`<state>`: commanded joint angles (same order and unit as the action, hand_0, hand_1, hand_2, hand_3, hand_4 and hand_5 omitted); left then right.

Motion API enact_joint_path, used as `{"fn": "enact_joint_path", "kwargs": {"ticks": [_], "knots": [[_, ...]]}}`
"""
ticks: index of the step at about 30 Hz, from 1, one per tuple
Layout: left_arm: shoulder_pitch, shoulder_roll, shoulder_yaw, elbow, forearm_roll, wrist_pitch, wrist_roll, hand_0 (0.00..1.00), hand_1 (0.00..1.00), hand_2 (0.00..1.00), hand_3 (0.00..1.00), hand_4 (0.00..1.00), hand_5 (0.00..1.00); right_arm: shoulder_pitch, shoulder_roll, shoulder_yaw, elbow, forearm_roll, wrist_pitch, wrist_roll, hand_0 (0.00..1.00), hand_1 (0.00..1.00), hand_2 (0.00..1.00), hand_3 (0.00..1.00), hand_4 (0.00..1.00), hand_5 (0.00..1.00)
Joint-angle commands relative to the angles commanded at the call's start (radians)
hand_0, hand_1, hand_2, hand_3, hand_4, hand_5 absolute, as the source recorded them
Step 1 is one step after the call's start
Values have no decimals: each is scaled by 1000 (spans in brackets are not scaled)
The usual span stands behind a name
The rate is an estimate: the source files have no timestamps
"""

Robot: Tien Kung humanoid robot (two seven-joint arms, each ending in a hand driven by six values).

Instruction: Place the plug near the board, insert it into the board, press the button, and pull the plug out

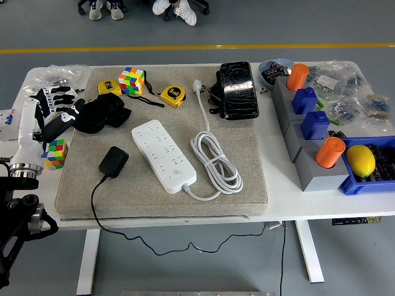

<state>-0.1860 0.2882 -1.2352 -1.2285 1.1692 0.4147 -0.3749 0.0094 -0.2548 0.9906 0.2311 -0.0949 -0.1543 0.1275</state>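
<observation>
Left hand (pixel 52 108) hovering, fingers spread, holding nothing; plug (pixel 113 161) lying beside board (pixel 163 155), right of hand. Far right, blue bin (pixel 364 185) holding lemon (pixel 360 161).

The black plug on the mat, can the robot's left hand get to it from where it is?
Probably yes. The left hand is lifted at the table's left edge, holding nothing, and the black plug lies alone on the mat just below and to the right of it, with only a black cloth between them.
</observation>
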Motion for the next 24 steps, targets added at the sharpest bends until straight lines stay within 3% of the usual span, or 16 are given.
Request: {"fn": "enact_joint_path", "kwargs": {"ticks": [8,24], "knots": [[-10,13,-24,-37,28,-10,45,430,538,527,585,851,329,15,-4,-14,1,-7,1,-2,550,574,531,507,815,355],[-18,26,-49,-54,52,-18,74,430,547,530,589,852,333,35,-15,-60,-1,9,15,-26,553,581,537,509,820,361]]}}
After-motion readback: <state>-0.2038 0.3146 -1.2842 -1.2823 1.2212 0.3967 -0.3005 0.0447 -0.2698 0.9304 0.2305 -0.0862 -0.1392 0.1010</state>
